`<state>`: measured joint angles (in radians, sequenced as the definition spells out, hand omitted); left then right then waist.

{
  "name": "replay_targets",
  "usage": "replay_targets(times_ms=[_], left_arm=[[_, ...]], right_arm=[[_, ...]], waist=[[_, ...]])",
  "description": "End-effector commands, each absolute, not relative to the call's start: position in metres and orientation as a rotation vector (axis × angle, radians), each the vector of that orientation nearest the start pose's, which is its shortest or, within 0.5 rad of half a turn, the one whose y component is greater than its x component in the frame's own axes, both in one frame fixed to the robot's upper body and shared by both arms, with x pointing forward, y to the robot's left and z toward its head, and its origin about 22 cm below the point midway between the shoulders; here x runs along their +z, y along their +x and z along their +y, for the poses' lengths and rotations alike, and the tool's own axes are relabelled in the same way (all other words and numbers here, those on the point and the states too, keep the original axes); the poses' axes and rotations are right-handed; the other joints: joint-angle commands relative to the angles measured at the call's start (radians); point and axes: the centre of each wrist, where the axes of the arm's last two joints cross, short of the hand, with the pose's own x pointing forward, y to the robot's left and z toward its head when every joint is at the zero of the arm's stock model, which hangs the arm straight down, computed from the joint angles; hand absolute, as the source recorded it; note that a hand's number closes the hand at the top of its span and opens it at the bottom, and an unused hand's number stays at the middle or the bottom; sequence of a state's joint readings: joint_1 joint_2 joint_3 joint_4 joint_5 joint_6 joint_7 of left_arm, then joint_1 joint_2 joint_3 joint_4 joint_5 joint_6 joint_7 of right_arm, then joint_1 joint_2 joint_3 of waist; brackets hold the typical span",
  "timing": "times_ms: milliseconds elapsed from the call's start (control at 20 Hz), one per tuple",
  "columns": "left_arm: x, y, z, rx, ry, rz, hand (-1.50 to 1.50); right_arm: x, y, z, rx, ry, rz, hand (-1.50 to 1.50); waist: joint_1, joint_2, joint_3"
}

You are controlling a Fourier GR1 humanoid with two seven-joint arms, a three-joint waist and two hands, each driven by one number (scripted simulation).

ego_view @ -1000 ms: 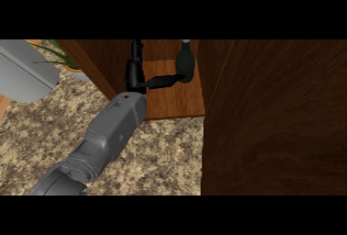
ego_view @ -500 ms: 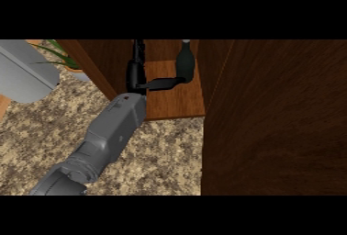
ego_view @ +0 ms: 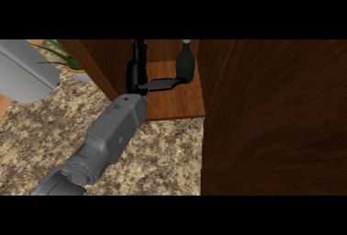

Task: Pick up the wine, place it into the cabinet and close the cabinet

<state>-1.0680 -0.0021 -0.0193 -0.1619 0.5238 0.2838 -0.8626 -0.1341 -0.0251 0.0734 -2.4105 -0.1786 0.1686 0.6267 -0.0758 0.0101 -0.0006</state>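
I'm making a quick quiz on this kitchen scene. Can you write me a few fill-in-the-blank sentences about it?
1. The left hand is at the wine bottle inside the ____.
2. The bottle stands ____ on the wooden shelf.
3. The cabinet door is ____.
4. The countertop looks like speckled ____.

Missing words: cabinet; upright; open; stone

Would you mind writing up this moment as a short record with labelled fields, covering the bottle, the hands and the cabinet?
wine bottle: dark wine bottle upright on the cabinet shelf
left hand: left hand inside the cabinet, thumb touching the bottle's lower body
right hand: not in view
cabinet door: cabinet door open, at the view's right
counter: speckled counter below the shelf
background: plant at upper left
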Motion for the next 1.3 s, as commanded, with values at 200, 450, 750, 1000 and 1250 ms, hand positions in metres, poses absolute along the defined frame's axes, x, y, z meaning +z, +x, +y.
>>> replay_targets(times_ms=[200,450,750,1000,1250], left_arm=[[-0.028,0.395,0.123,0.253,0.008,-1.844,-1.5],[-0.032,0.374,0.105,0.229,-0.039,-1.839,-1.5],[-0.038,0.324,0.069,0.205,-0.054,-1.822,-1.5],[-0.024,0.285,0.046,0.202,-0.081,-1.894,-1.5],[-0.013,0.259,0.048,0.222,-0.122,-1.902,-1.5]], right_arm=[[0.208,0.155,-0.205,0.324,0.342,-1.909,-1.5],[0.205,0.155,-0.215,0.279,0.302,-1.925,-1.5],[0.208,0.149,-0.212,0.255,0.272,-1.924,-1.5],[0.198,0.156,-0.216,0.269,0.27,-1.927,-1.5],[0.204,0.15,-0.222,0.248,0.234,-1.913,-1.5]], waist=[[0.013,-0.01,0.0],[0.034,-0.017,0.001],[0.05,-0.013,0.0],[0.071,-0.015,0.001],[0.079,-0.014,0.001]])
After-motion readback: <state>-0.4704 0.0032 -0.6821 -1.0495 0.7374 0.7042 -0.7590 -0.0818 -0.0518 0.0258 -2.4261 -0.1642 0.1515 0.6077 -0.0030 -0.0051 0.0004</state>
